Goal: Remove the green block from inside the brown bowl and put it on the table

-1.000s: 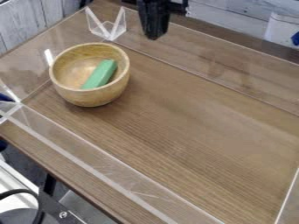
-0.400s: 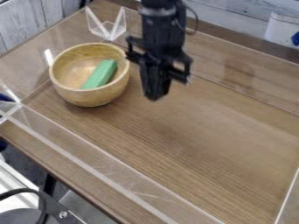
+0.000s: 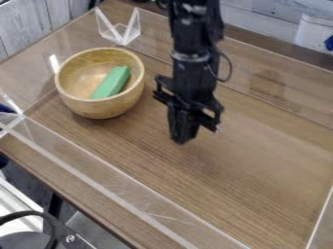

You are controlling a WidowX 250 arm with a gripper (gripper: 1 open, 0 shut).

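Note:
The green block lies tilted inside the brown bowl, which stands at the left of the table. My black gripper hangs on its arm over the middle of the table, to the right of the bowl and apart from it. Its fingers point down, pressed together, with nothing between them.
Clear acrylic walls edge the tabletop. A clear acrylic bracket stands at the back behind the bowl. Bare wood lies in front and to the right of the gripper.
The arm has come down and forward from the back edge to the middle of the table, right of the bowl. The block and bowl have not moved.

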